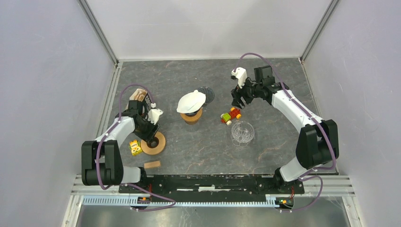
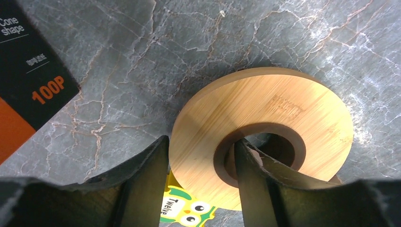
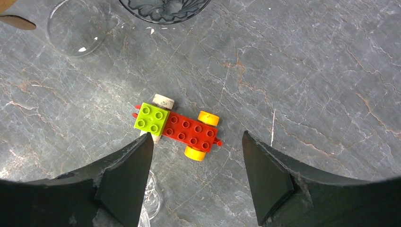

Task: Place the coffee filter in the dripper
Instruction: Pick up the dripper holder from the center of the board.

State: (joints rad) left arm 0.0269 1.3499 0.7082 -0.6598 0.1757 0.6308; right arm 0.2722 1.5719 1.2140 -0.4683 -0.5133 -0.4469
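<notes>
A white coffee filter (image 1: 191, 100) rests on a brown wooden stand (image 1: 191, 117) at mid table. A dark fluted dripper (image 1: 207, 93) stands just behind it; its rim shows in the right wrist view (image 3: 165, 9). A clear glass dripper (image 1: 242, 133) sits to the right. My left gripper (image 1: 153, 140) straddles a wooden ring (image 2: 265, 113), one finger at its outer edge and one in its hole, closing on it (image 2: 201, 161). My right gripper (image 1: 237, 100) is open and empty (image 3: 196, 156) above a toy brick car (image 3: 179, 126).
A filter box (image 1: 142, 99) stands at the left, seen in the left wrist view (image 2: 28, 90). A yellow owl block (image 1: 135, 147) lies beside the ring and a small wooden block (image 1: 152, 164) near the front. A clear round glass piece (image 3: 75, 26) lies by the stand.
</notes>
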